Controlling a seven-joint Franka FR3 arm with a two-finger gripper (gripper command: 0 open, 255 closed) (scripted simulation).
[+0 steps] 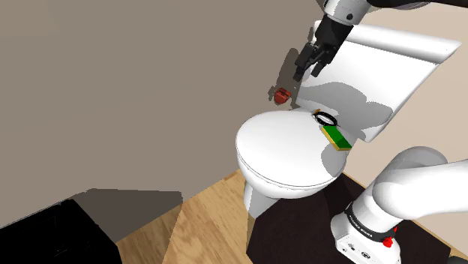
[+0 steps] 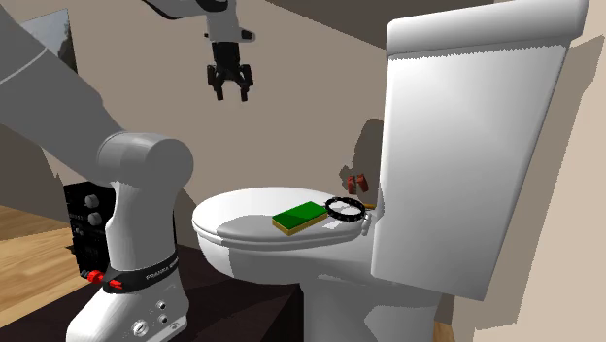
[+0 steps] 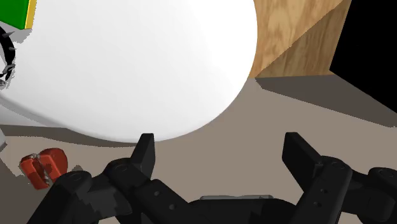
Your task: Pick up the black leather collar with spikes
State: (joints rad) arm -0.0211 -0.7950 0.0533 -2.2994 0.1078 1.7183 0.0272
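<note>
Shoulder view: the hand hangs high beside the tank, well above the toilet lid; its fingers stand apart and clasp nothing.
Collar: the black collar lies flat at the rear of the closed lid, just in front of the tank; a green block lies right against it or just beside it, I cannot tell which.
Red object: something small and red sits low by the wall behind the bowl; no part of this job.
Step, as I judge it: carry the hand over the collar and lower it.
Doing it well: come straight down; put one finger inside the ring and one outside, on the side away from the green block; keep off the tank; close only once down at the lid.
</note>
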